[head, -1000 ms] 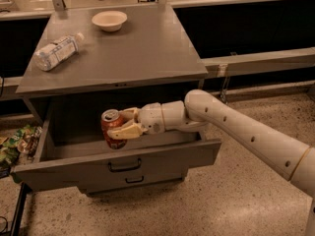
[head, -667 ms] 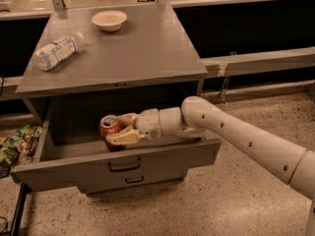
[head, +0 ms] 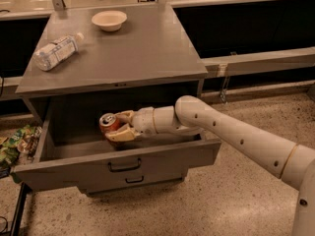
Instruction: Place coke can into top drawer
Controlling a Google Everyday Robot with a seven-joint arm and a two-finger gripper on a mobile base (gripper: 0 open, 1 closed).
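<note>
The one coke can (head: 109, 124) sits left of centre in the frame, inside the open top drawer (head: 172, 159). It stands about upright, long axis near vertical, with the silver top facing up and a little toward the camera. My claw (head: 120, 126) is opening to let go of it from the right, one finger above and one below the red side. I cannot tell whether the can's base touches the drawer floor.

My single arm (head: 236, 136) reaches in from the lower right of the frame. The drawer front carries one black bar handle (head: 124, 165); just under it is one lower drawer front (head: 134, 180) with a smaller handle.

On the grey surface (head: 147, 53) above are two things: one clear water bottle (head: 55, 51) lying on its side at upper left, and one pale bowl (head: 109, 19) upright near the top edge, well apart from it.
</note>
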